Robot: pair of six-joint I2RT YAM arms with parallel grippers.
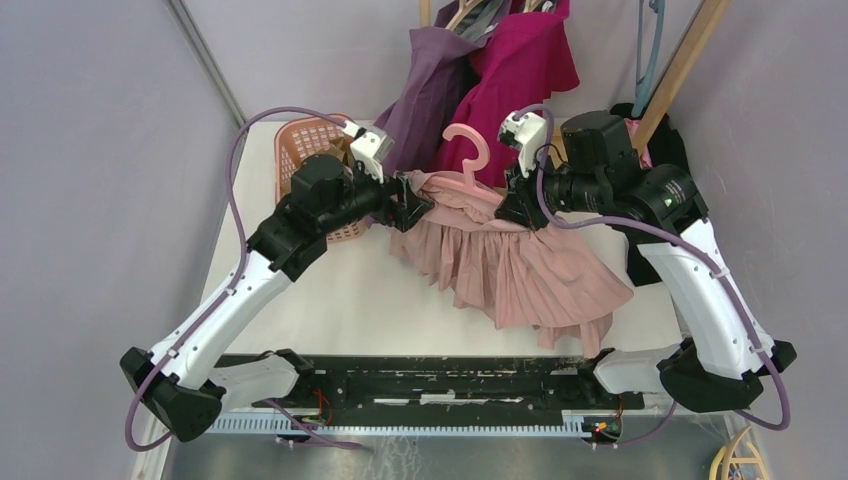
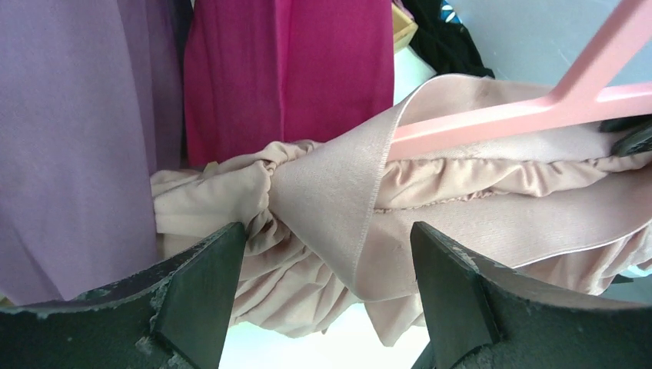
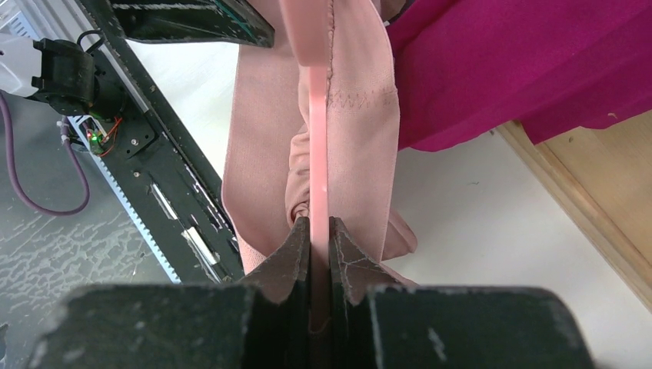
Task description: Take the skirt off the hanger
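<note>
Got hanger (image 3: 317,154) clenched in right jaws, bar pinched edge-on with skirt fabric draped on both sides of it; got left jaws released wide, straddling the gathered waistband end (image 2: 227,188) and satin loop (image 2: 330,192) at the hanger's left tip, not biting yet.

Find skirt (image 1: 520,270) hanging above table (image 1: 340,300), hem toward the arm bases, waistband strung on the hanger just in front of the hanging magenta garment (image 1: 520,70) and purple garment (image 1: 430,90).

Step in hand, by the look of it: grab the left waistband end and strip it off the bar.

To do it well:
- drive left jaws a touch deeper so gathers and loop both sit inside, not just the loop's edge;
- close on fabric only, clear of the pink bar;
- can't tell from the wrist view whether the loop hooks a notch or merely wraps the bar; check before hauling;
- pull outward along the bar, away from right jaws, then down off the tip;
- hold the right clamp firm and level as anchor;
- steer clear of basket (image 1: 305,140) and the hung clothes;
- expect slippery satin, so favour the bunched gathers for grip.
</note>
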